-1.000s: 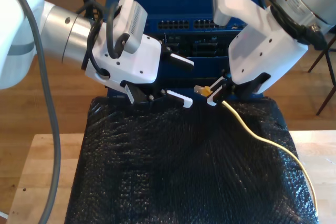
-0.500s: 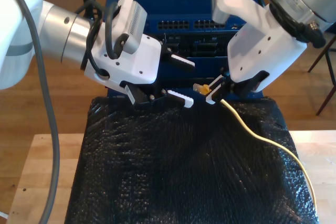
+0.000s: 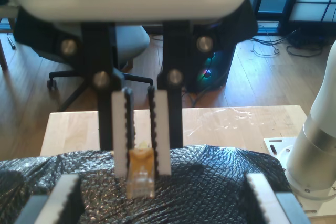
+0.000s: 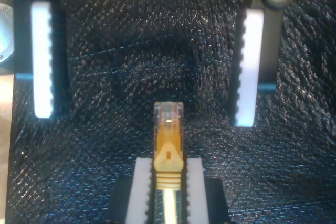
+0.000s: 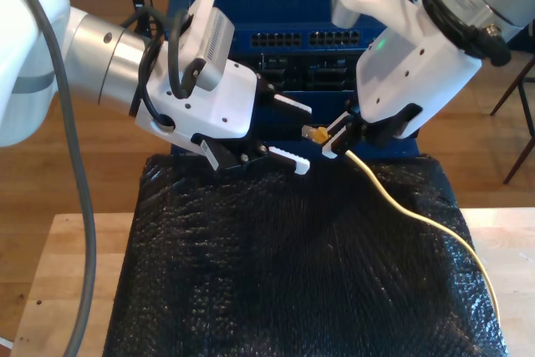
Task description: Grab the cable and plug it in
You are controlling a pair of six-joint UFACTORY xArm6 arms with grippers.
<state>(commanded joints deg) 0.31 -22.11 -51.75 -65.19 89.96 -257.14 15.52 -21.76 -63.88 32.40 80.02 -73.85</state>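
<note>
One cable (image 4: 168,150) — pinched in my second pincer (image 5: 333,141); my first pincer (image 5: 299,137) gapes wide.

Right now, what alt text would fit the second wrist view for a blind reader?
My second gripper is shut on the yellow cable just behind its clear plug, above black bubble wrap. Beyond it, the white fingers of my open first gripper stand wide apart.
</note>
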